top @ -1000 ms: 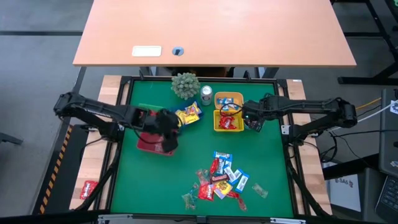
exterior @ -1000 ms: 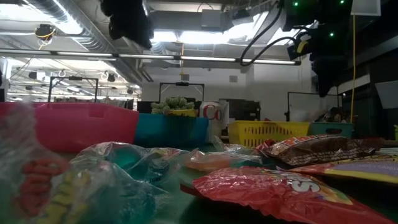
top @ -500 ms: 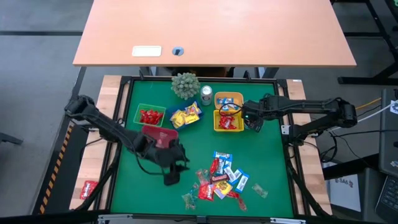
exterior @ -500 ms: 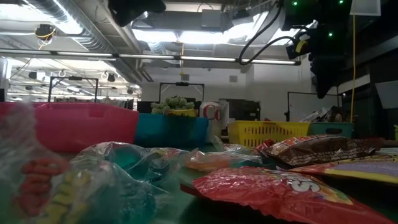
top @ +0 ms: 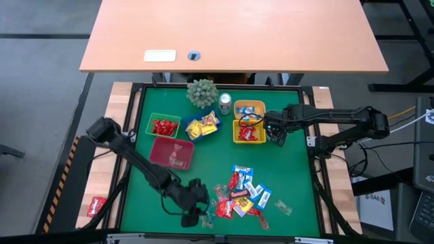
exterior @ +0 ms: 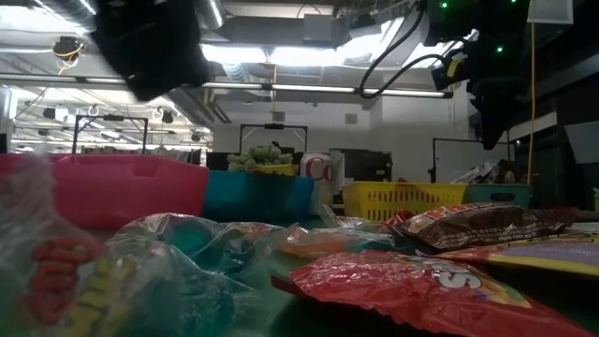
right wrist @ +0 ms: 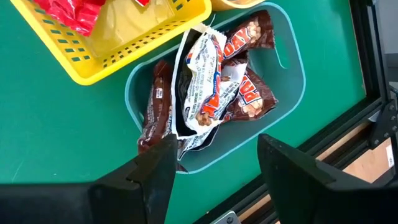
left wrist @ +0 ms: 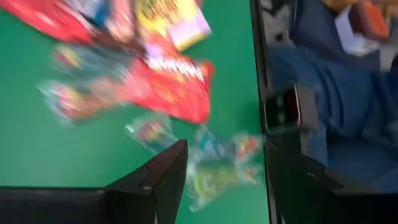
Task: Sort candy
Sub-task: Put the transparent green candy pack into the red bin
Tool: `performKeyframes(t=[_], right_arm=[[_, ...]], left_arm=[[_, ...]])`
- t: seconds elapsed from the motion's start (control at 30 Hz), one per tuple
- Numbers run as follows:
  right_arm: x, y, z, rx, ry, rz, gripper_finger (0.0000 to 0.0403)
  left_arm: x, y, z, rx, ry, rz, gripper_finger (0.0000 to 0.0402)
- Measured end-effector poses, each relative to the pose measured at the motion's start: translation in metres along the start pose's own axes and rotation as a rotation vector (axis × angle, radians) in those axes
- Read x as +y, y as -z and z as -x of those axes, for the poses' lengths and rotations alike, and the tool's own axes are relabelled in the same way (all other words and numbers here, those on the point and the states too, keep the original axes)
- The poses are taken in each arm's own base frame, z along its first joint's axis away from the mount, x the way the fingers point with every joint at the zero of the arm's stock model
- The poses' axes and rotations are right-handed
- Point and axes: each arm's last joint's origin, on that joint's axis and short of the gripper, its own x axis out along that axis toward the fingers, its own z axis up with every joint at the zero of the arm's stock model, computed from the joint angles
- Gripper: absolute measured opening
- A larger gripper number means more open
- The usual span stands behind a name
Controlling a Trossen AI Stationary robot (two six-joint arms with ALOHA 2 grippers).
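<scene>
Left gripper (top: 192, 215), fingers spread and empty, hovers at seven o'clock beside the candy (top: 243, 192) pile on the green mat (top: 203, 159); right gripper (top: 277, 135), released, hangs over a teal bin (right wrist: 283, 59) at two o'clock.

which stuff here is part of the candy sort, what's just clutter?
Job:
- loose candy pile
- sorted candy in the bins: green, pink, blue, yellow, teal

Lying about:
- potted plant
- silver can
- red packet outside the mat
</scene>
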Motion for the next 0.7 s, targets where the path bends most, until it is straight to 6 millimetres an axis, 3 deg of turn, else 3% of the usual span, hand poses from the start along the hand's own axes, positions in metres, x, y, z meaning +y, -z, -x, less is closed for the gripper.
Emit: performKeyframes(t=[0.33, 0.7], right_arm=[[0.0, -0.001, 0.0, -0.01, -0.005, -0.004, 0.0221], [0.002, -0.005, 0.0, -0.042, -0.037, -0.017, 0.0221]], left_arm=[[-0.018, 0.043, -0.021, 0.06, -0.025, -0.192, 0.0203], [-0.01, 0.062, -0.048, 0.048, -0.107, -0.235, 0.0203]])
